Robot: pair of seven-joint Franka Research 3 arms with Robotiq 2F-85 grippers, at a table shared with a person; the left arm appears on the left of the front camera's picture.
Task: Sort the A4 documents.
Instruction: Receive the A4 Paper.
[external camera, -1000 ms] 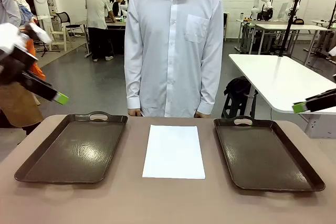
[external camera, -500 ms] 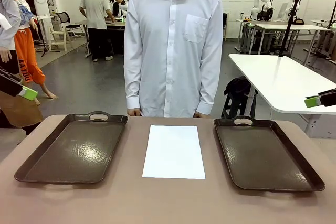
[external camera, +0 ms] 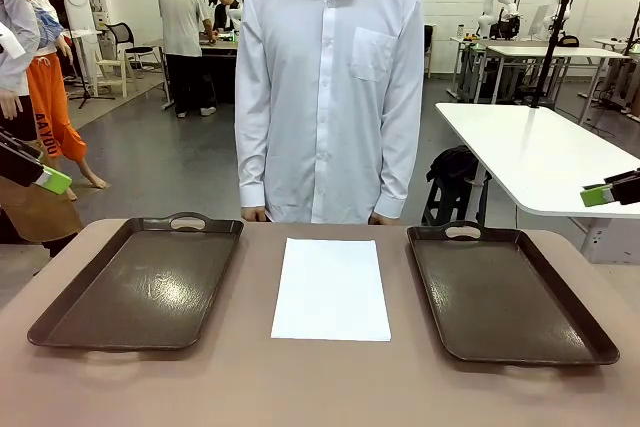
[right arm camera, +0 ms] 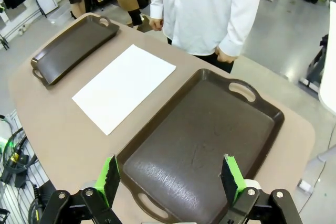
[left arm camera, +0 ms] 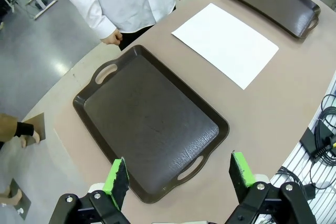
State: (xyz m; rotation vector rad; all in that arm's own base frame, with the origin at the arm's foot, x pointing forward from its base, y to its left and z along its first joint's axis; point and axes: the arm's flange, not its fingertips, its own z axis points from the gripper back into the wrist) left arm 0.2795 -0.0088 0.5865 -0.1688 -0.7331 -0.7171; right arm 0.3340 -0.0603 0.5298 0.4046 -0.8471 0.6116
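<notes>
I have drawn my left hand (left arm camera: 179,171) and right hand (right arm camera: 170,176) back to the sides, both wide and empty. The A4 documents (external camera: 331,289) lie untouched on the bench (external camera: 300,387) between the left tray (external camera: 130,287) and right tray (external camera: 505,292), so sorting hasn't started.

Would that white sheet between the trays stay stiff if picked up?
Probably not: the white sheet looks thin, so it would likely droop. It lies flat on the table, so pinching an edge seems tricky; a push might just slide it.

The A4 documents (external camera: 331,289) are plain white, the table (external camera: 320,387) tan. The left tray (external camera: 140,287) and right tray (external camera: 500,292) are dark brown.
</notes>
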